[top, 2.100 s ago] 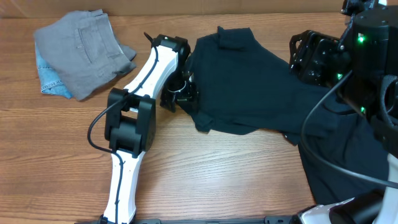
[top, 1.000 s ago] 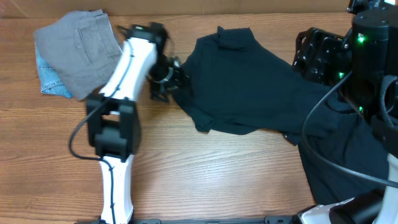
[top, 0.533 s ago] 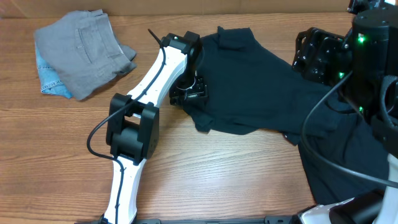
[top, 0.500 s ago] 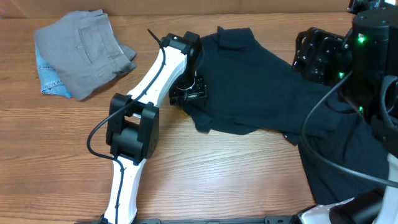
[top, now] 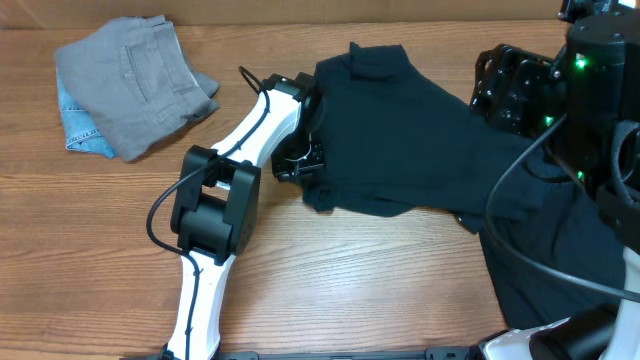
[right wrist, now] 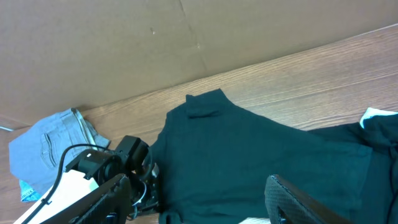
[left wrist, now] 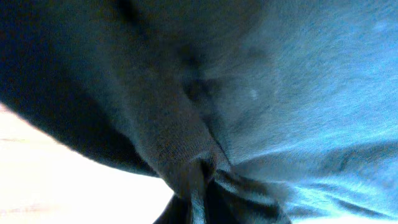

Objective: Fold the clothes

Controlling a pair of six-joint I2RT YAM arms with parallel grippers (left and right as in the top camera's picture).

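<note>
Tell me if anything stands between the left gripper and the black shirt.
Nothing visible does. The left gripper is shut on the left edge of the black shirt, fabric bunched in its jaws. The folded gray pants lie apart, farther left.

No writing, label, brand name, number or sign can be read in any of the three views. The black clothes (top: 400, 130) in the middle of the overhead view show only plain dark fabric. The grey folded garment (top: 130, 80) at the upper left shows only its seams and a pocket.
</note>
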